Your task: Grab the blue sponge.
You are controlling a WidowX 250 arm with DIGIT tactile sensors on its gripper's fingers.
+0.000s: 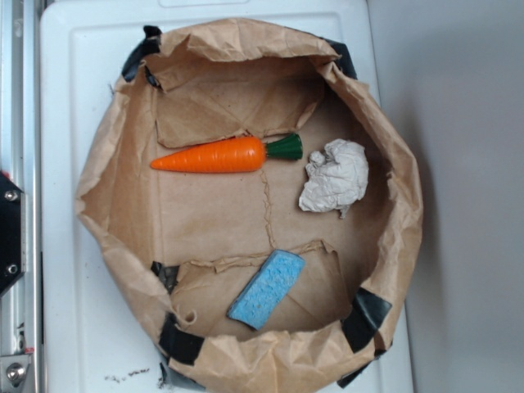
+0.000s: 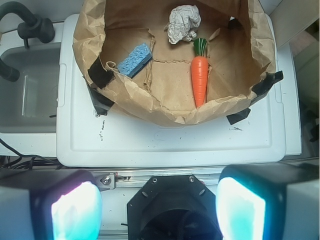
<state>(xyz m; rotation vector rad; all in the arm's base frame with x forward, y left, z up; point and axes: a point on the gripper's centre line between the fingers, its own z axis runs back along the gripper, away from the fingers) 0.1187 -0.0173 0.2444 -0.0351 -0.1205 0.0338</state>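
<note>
While the gripper (image 2: pixel 159 205) hangs back over the near edge of the white plastic bench (image 2: pixel 170 145), its two glowing pads spread wide with nothing between them, I judge that I am at the very start: the approach has not begun. In the wrist view the small light-blue rectangular sponge block (image 2: pixel 135 60) lies inside the crumpled brown paper enclosure (image 2: pixel 150 107), in its left part, close to the paper wall and a strip of black tape. The exterior view shows the same sponge (image 1: pixel 266 289) resting tilted on a torn paper flap, one long side raised. The orange toy carrot with a green top (image 2: pixel 200 77) lies well apart from it, and the crumpled white paper ball (image 2: pixel 183 22) sits near the carrot's green end, so neither crowds the target. My next move, as I see it, calls for carrying the gripper forward over the paper rim and leftward, turning it so the pads straddle the sponge's short width, then descending without catching the raised wall beside it. The loose flap underneath may shift as I close.
</note>
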